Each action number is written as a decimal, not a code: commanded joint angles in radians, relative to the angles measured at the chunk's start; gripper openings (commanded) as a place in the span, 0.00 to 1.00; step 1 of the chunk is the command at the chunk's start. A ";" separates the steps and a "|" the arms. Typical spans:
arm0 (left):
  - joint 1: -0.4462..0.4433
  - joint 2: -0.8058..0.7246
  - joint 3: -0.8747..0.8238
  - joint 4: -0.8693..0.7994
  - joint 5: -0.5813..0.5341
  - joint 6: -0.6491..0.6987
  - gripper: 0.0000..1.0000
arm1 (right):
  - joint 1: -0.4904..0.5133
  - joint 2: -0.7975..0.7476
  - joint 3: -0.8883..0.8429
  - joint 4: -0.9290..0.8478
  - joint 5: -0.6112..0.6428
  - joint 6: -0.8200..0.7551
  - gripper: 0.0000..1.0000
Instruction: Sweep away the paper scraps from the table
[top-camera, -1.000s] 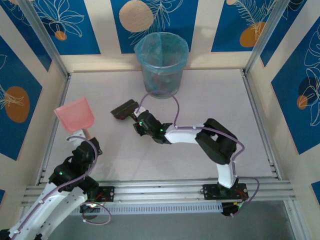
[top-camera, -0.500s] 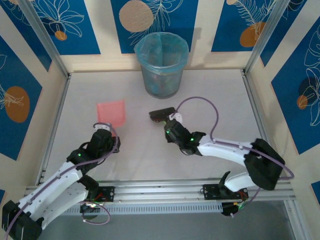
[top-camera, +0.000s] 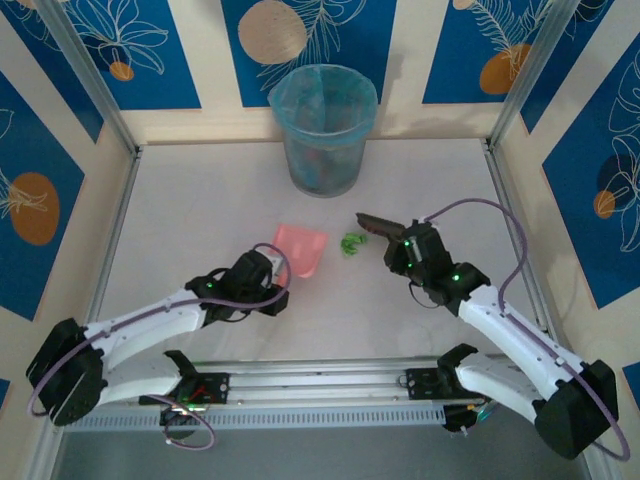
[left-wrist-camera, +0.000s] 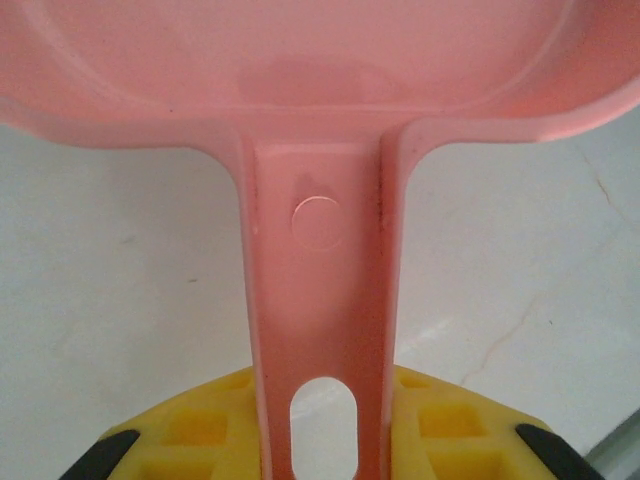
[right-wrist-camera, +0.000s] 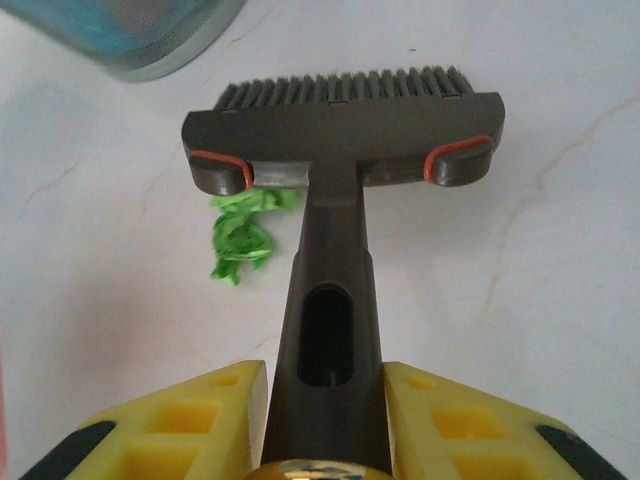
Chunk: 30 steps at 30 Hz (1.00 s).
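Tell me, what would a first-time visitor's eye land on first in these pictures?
Mid-table, the left gripper holds a pink dustpan and the right gripper a dark brush, facing each other. Between them lies one crumpled green paper scrap, close by the brush head. Behind, at the far edge of the white table, stands a bin with a blue liner.

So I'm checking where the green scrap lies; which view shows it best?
Right wrist: the green scrap is large and sharp beside the brush handle, partly hidden by its head. The top view shows it tiny, between dustpan and brush.
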 joint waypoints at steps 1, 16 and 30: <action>-0.035 0.045 0.052 -0.003 0.037 0.049 0.00 | -0.083 0.015 0.097 -0.105 -0.124 0.015 0.00; -0.171 0.294 0.195 -0.114 0.084 0.125 0.00 | -0.260 0.170 0.267 -0.200 -0.356 -0.046 0.00; -0.191 0.453 0.280 -0.272 -0.130 0.098 0.00 | 0.030 0.501 0.563 -0.431 -0.065 0.008 0.00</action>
